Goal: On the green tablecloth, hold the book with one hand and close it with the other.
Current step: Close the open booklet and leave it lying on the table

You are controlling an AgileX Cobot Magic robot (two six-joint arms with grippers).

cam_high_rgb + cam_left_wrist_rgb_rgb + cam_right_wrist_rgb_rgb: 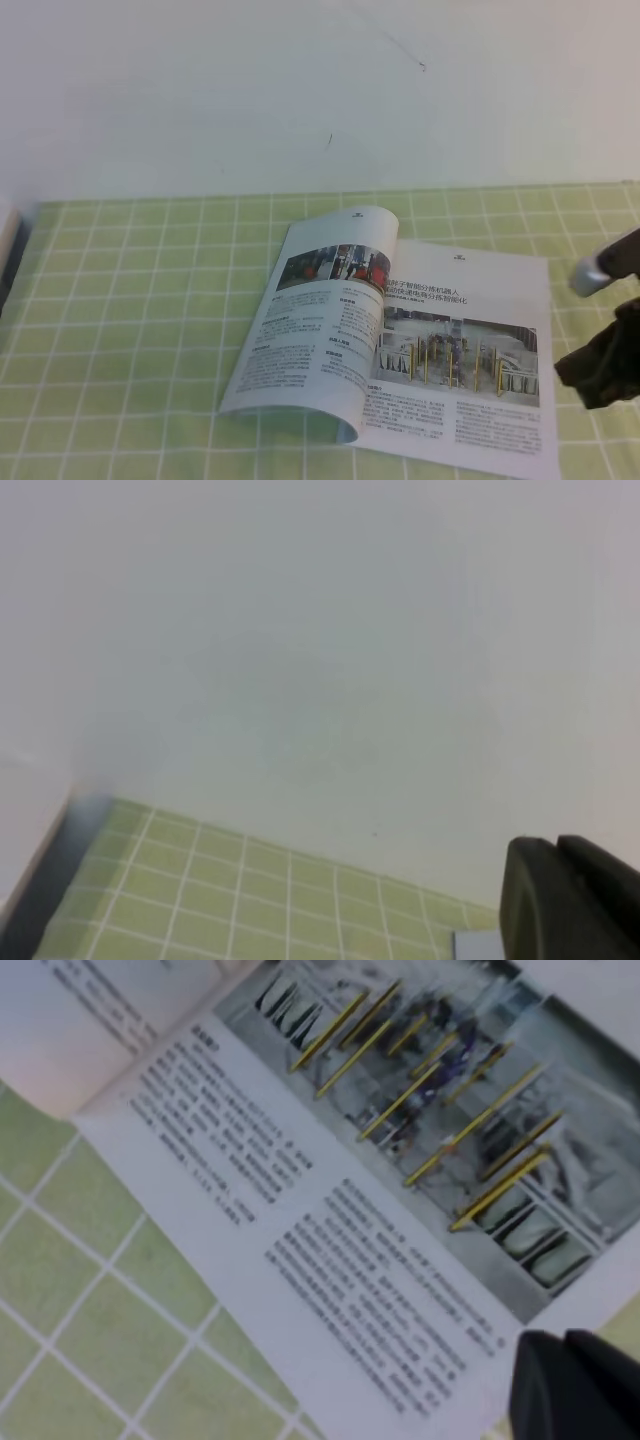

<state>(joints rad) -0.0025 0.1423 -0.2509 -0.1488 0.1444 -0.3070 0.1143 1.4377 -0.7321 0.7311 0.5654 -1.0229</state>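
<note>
Green tablecloth (120,300) runs under a white wall; from the high view I see the book (400,340) lying open toward its near right corner, left pages arched, the right gripper (605,350) at the right edge. Left wrist view: cloth, wall, a dark finger (570,900). Right wrist view: printed pages below. I cannot tell either grip's state.

Open book (400,335) on green tablecloth (130,300)
</note>
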